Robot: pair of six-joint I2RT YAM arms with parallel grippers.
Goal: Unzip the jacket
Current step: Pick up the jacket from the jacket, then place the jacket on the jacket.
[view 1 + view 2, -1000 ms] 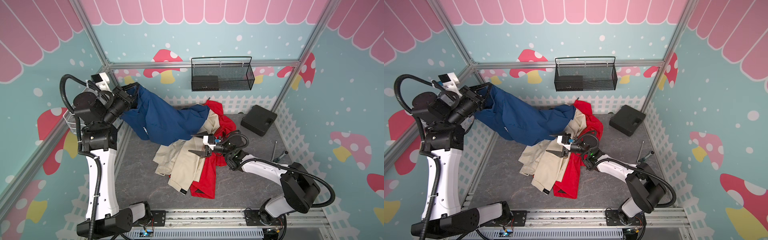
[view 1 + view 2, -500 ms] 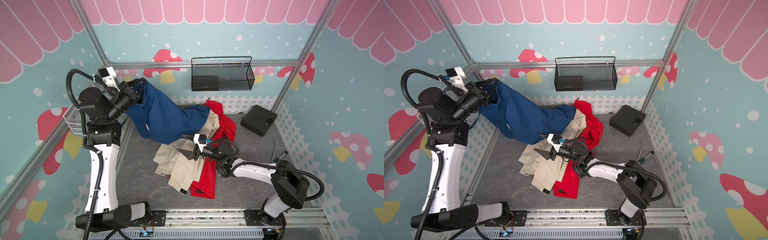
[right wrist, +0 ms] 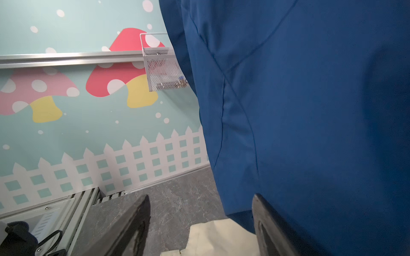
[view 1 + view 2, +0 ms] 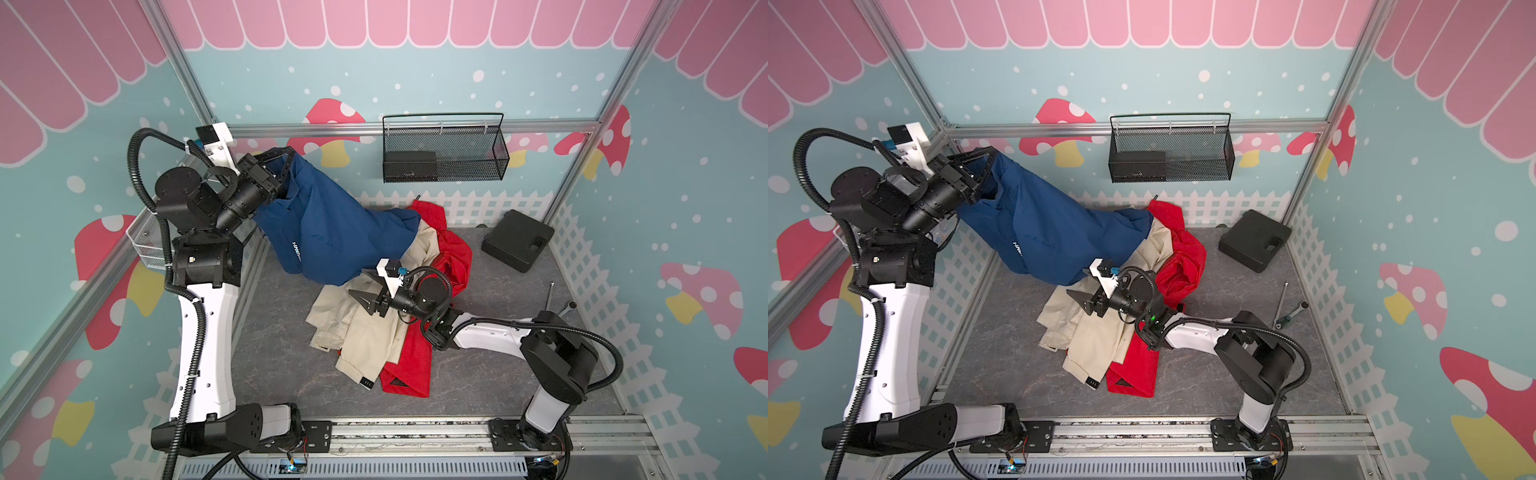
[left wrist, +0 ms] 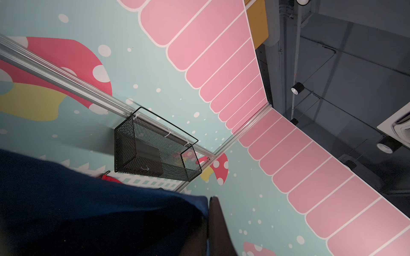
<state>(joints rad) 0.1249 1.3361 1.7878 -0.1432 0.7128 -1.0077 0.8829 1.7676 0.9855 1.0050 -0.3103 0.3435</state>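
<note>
Hanging from left fingers point(image 4: 277, 154) (clamped), blue jacket point(image 4: 332, 232) slants floorward diagonally.

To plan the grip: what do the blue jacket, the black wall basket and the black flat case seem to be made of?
The blue jacket looks like thin woven synthetic cloth: smooth, slight sheen, soft folds, stitched seams. The black wall basket is metal mesh on a wire frame, with a matt dark coating. The black flat case is probably moulded plastic: matt, rounded edges.
</note>
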